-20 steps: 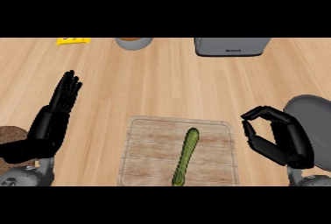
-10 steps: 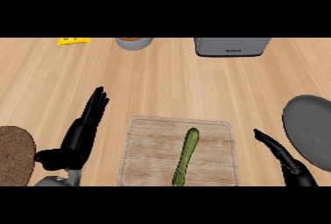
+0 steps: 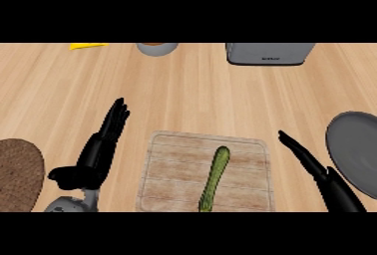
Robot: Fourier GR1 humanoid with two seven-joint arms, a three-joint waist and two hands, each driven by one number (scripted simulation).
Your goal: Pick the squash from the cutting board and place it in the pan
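Head view, versus half a second back: only a little shifting. Right hand (image 3: 313, 167) moved a little forward and left, still right of the cutting board (image 3: 171, 164), fingers straight and together, pointing up-left toward the board's far right corner. No curl, holding nothing. Left hand (image 3: 99, 149) unmoved, resting left of the board, fingers straight and close together, thumb sticking out low; staying idle. Versus a full second back: right hand no longer curled, now flattened out.

Squash (image 3: 214, 178) lying on the board, right of its centre line, long axis near-vertical with a slight lean, untouched. Right hand apart from it, not yet over the board. Pan (image 3: 353, 149) sitting right of the board, just beyond the right hand.

Risks, as judgement only:
- Squash being long and thin: grabbing near one end likely tipping or swinging it during lift. Better closing around mid-length.
- Flat, straight fingers coming in low from the right probably nudging it leftward across the board instead of wrapping it.
- Pan right beside the right forearm: wrist or elbow possibly clipping its rim while swinging over.

Hidden or unclear:
- Squash's near tip and the board's near edge cut off at the lower edge.
- Pan cut off on the right; handle not showing.
- Brown mat (image 3: 18, 174) left of the board, only partly visible.
- Grey box (image 3: 269, 53), bowl (image 3: 157, 48), yellow item (image 3: 88, 46) beyond the board, clipped at top, identity unclear.
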